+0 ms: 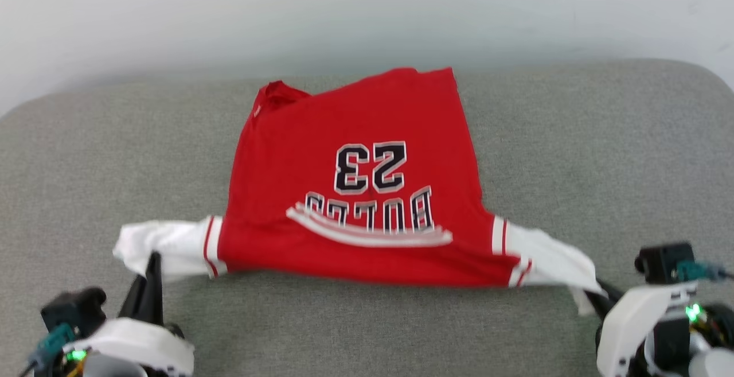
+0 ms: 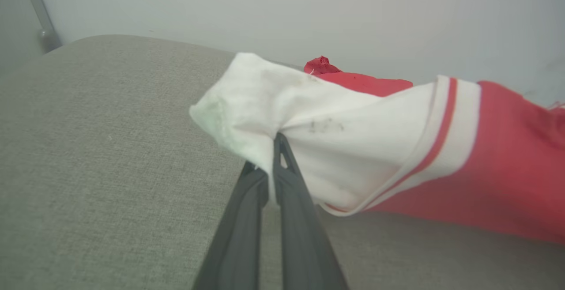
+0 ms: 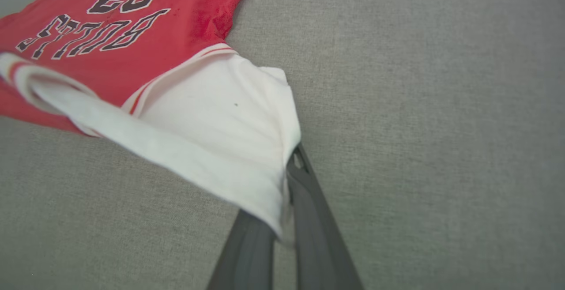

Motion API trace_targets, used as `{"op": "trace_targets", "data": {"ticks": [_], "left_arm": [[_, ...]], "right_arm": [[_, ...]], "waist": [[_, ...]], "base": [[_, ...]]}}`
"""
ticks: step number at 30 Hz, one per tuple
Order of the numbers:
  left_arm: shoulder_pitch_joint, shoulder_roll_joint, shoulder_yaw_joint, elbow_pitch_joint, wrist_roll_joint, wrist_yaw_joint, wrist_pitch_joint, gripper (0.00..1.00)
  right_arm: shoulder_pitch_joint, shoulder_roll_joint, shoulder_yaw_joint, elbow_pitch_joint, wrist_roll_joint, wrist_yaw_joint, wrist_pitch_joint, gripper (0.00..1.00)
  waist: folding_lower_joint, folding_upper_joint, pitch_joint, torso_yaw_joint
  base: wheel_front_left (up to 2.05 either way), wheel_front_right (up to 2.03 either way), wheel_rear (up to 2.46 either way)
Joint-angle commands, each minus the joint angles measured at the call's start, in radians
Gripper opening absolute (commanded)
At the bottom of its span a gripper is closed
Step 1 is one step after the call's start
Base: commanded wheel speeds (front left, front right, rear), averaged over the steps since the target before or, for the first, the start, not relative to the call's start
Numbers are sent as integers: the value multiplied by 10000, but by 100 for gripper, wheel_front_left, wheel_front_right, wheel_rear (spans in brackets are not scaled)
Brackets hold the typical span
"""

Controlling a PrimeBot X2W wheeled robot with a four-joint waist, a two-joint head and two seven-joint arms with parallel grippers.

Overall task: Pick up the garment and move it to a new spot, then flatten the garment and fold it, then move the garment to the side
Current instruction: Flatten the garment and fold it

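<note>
Evidently to stretch it flat, the left tool (image 2: 276, 142) and right tool (image 3: 295, 160) each clench a white sleeve (image 2: 247, 104) of the red black-lettered jersey garment (image 1: 321, 136), lying centred by the grey upholstered pad's (image 1: 602, 153) far edge.

Matt cloth garment (image 1: 350, 170) on coarse woven cushion (image 1: 573, 153).

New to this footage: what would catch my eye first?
A red garment with upside-down BULLS 23 lettering lies on the grey fabric surface, centre of the head view. The left hand is shut on one white sleeve at lower left, the right hand on the other at lower right.
</note>
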Motion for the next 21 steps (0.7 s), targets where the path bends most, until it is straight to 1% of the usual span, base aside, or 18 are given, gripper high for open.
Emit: {"op": "trace_targets", "data": {"ticks": [1,5,8,9,10,12,15,18,21], "left_arm": [[277,18,-24,-173,72,118,43,0],[1482,-81,-104,-939,128,532,249,0],[2108,-164,-208,-1420,202,754,311,0],[2257,-172,-248,-1510,215,798,323,0],[2355,-173,-267,-1599,250,847,323,0],[2459,-195,-379,-1727,325,888,328,0],[2308,-157,-623,-1933,595,960,404,0],[2001,-20,-762,-2081,799,916,491,0],[1737,52,-884,-2181,913,866,512,0]], "right_arm": [[364,81,-135,-212,-153,-14,91,0],[1912,601,-768,-1128,-404,-14,715,0],[2813,895,-1143,-1584,-559,-14,1026,0],[3025,1013,-1204,-1709,-593,-14,1133,20],[3169,1075,-1222,-1852,-667,-12,1223,100],[3303,1262,-1334,-2108,-622,-12,1301,100],[3176,1340,-1506,-2498,-570,-11,1165,100],[2669,1166,-1762,-2804,-481,-11,920,100],[1843,1065,-2027,-2693,-446,-11,712,100]], "waist": [[4,0,-223,26],[4,0,-558,18],[4,0,-710,41],[4,0,-729,56],[4,0,-732,68],[4,0,-707,98],[4,0,-588,226],[4,0,-397,352],[4,0,-128,456]], "base": [[0,0,0],[0,0,0],[0,0,0],[0,0,0],[0,0,0],[0,0,0],[0,0,0],[0,0,0],[0,0,0]]}}
